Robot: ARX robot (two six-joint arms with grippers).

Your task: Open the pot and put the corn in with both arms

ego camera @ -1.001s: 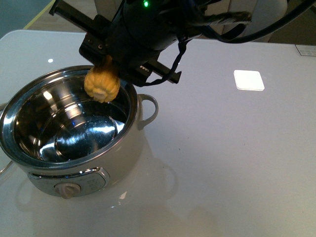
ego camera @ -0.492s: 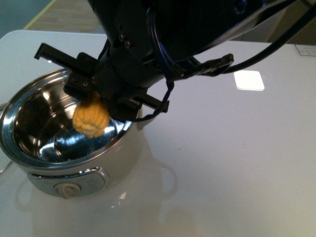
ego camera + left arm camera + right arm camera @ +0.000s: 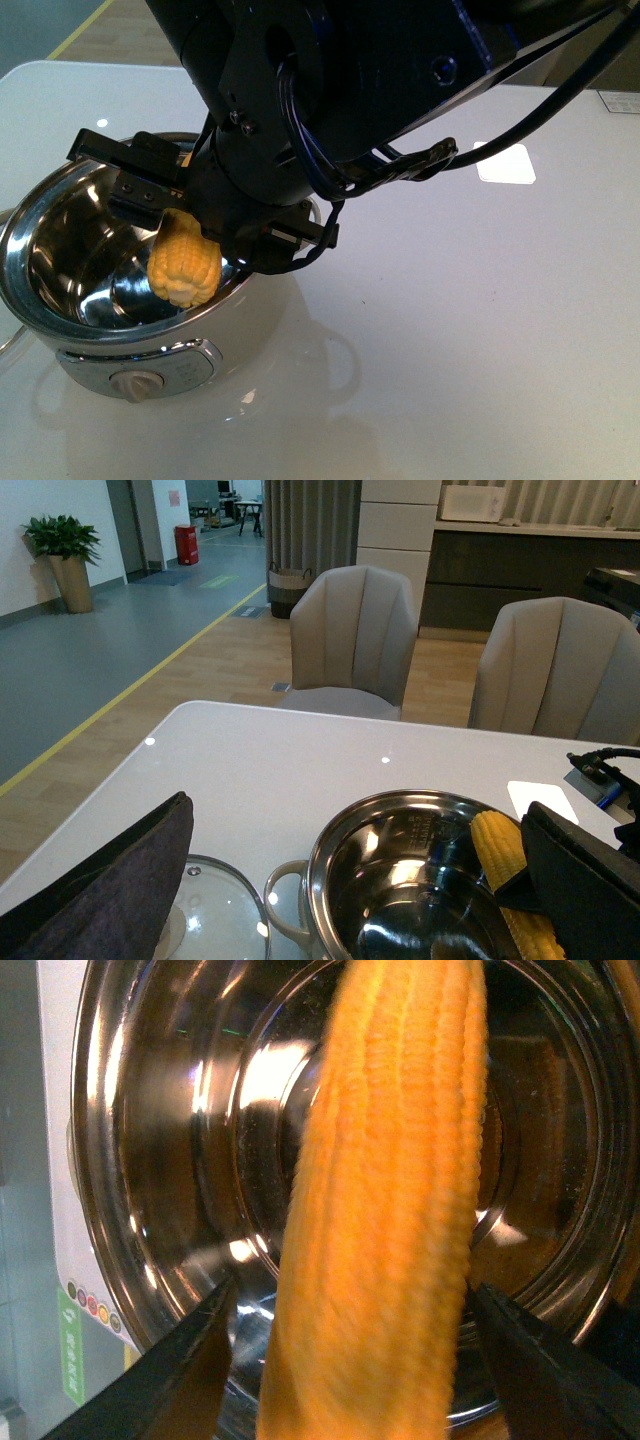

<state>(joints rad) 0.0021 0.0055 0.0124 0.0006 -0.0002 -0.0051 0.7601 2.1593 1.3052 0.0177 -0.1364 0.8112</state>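
The white table (image 3: 480, 330) fills the front view, glossy, with a bright square reflection on its far right part. On its left part stands the pot (image 3: 120, 345), cream-white outside with a shiny steel bowl and rim, its beige dial (image 3: 135, 383) facing the camera and a loop handle on the side. The pot is open; its glass lid (image 3: 215, 915) lies flat on the table just beside the pot, seen in the left wrist view next to the pot's loop handle. Over the pot's right half hangs the bulky black right arm (image 3: 330, 90) with looping black cables, hiding the far rim. At its lower end the right gripper (image 3: 350, 1360) is opening around the corn (image 3: 185, 265), its two dark fingers (image 3: 185, 1365) on either side of the cob in the right wrist view. The corn is steeply tilted, its blunt end lowest, inside the pot's mouth and above the steel bottom; whether it touches the bottom or the wall cannot be told. In the left wrist view the cob shows against the pot's inner wall on the side away from the lid. The left gripper (image 3: 330, 880) shows only as two dark fingers at the edges of its own camera's picture, spread wide apart with nothing between them, above the lid and pot. Beyond the table stand two grey chairs (image 3: 350, 630).
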